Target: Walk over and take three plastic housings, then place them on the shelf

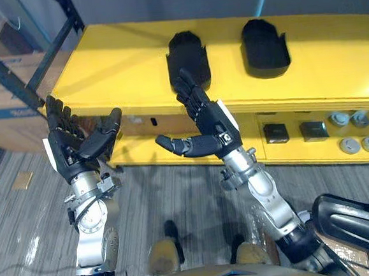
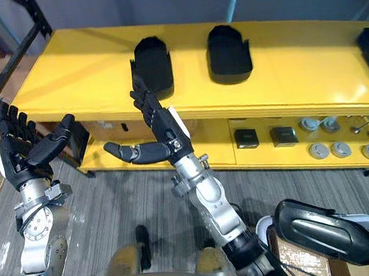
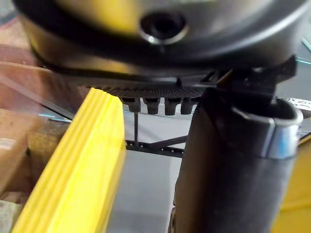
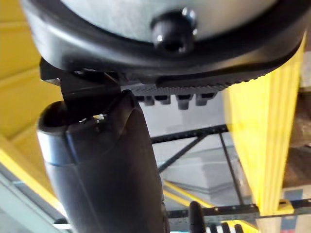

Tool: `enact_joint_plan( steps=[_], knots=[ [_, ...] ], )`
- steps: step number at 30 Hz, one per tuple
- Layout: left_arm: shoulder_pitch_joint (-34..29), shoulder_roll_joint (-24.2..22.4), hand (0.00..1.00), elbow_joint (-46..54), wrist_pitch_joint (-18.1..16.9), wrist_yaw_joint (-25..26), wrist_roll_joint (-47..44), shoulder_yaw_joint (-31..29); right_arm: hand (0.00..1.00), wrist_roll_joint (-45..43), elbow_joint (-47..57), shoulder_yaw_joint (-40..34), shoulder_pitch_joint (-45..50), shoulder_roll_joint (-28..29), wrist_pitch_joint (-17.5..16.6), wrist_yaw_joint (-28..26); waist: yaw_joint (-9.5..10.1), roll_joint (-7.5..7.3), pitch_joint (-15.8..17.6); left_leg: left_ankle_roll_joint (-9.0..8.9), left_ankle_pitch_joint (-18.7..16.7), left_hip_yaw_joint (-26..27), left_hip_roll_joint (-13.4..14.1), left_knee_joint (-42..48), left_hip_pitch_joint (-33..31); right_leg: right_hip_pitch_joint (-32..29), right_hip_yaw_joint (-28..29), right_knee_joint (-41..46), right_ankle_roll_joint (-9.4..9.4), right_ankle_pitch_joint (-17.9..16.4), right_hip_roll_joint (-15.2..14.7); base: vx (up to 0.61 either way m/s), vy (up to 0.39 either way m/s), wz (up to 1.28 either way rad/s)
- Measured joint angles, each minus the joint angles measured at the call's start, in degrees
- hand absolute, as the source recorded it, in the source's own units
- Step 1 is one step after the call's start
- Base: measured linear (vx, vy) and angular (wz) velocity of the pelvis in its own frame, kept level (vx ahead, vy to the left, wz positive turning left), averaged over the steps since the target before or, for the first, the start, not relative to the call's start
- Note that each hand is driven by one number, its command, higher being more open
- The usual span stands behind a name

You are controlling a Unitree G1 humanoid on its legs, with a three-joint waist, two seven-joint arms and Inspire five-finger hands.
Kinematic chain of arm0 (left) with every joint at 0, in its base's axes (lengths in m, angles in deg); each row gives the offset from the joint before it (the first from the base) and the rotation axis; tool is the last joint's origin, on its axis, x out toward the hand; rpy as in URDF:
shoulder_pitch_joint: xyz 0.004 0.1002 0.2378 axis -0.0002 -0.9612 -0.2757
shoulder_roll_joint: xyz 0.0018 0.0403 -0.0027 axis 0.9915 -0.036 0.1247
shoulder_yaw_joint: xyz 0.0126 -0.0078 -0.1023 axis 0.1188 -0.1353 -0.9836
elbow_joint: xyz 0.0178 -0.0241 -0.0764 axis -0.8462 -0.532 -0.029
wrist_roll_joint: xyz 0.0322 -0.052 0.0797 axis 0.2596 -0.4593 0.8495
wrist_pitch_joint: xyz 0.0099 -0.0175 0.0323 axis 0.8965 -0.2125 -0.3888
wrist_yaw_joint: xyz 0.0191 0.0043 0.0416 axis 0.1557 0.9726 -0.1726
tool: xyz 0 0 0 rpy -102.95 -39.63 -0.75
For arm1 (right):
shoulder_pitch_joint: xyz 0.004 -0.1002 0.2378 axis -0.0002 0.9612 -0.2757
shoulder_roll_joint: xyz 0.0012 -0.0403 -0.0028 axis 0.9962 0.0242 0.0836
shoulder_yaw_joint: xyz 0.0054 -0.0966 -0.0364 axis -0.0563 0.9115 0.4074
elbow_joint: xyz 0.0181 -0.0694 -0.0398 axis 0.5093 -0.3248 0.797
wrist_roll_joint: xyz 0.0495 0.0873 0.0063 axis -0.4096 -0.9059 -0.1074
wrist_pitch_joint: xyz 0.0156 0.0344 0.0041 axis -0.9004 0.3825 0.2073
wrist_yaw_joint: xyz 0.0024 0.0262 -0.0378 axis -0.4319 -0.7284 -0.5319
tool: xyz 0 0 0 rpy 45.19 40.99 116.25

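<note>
- Lying on top of the yellow shelf (image 1: 121, 60), one black plastic housing (image 1: 189, 62) sits beside a second plastic housing (image 1: 265, 47).
- Left robot hand (image 1: 76, 143) and right robot hand (image 1: 210, 133) hover at the shelf's front edge, fingers spread, empty.

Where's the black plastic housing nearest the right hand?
In both eye views the housing lies on the yellow shelf top, left of a second black housing, just past the open right hand.

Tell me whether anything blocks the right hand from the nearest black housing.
Nothing visible does. The open right hand points straight at the housing on the yellow top, with no object between them.
</note>
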Motion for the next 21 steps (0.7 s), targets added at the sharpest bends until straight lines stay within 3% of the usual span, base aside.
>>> enact_joint_plan(
  steps=[2, 6, 11, 16, 21],
  knots=[
    [-0.05, -0.62, 1.00, 1.24, -0.83, -1.08, -1.88, -0.11, 1.00, 3.35, -2.69, -0.35, -3.57, 0.03, 1.19, 1.69, 0.90, 0.19, 2.70, 0.02, 0.34, -1.10, -0.35, -0.09, -0.78, -0.77, -0.13, 0.67, -0.10, -0.03, 0.07, -0.10, 0.018, 0.24],
    [0.00, -0.83, 1.00, 1.95, -2.34, -1.86, -3.85, -0.33, 1.00, 6.95, -4.29, -2.59, -7.24, 0.14, 1.40, 4.66, 2.13, 0.21, 5.05, 0.08, 1.53, -2.19, -0.65, -0.26, -2.89, -2.83, -0.38, 2.03, -0.34, -0.16, -0.12, -0.03, 0.012, 0.15],
    [0.64, -0.83, 1.00, 2.03, -2.35, -2.24, -3.92, -0.58, 1.00, 8.06, -4.57, -11.29, -13.14, -0.11, 1.44, 9.37, 2.79, 0.42, 9.89, 0.38, 1.96, -2.69, -0.96, 0.48, -4.29, -5.28, -0.39, 4.90, -1.12, -0.81, -0.55, -0.03, 0.015, 0.03],
    [1.04, -0.83, 1.00, 2.01, -2.36, -2.29, -4.14, -0.98, 1.00, 10.51, -4.79, -14.25, -14.18, -0.59, 1.24, 12.07, 2.97, 0.68, 11.27, 0.24, 2.20, -2.73, -0.88, 0.88, -6.03, -7.75, 0.03, 7.45, -1.41, -1.85, -0.81, -0.01, 0.000, -0.01],
    [1.45, -0.90, 1.00, 1.93, -2.39, -2.40, -4.15, -1.00, 1.00, 12.34, -4.51, -14.28, -14.18, -0.49, 1.19, 11.29, 2.97, 0.67, 11.31, 0.15, 2.06, -2.96, -0.47, 1.50, -6.33, -8.74, 0.05, 9.60, -1.75, -3.41, -0.72, 0.00, -0.031, 0.00]
  ],
)
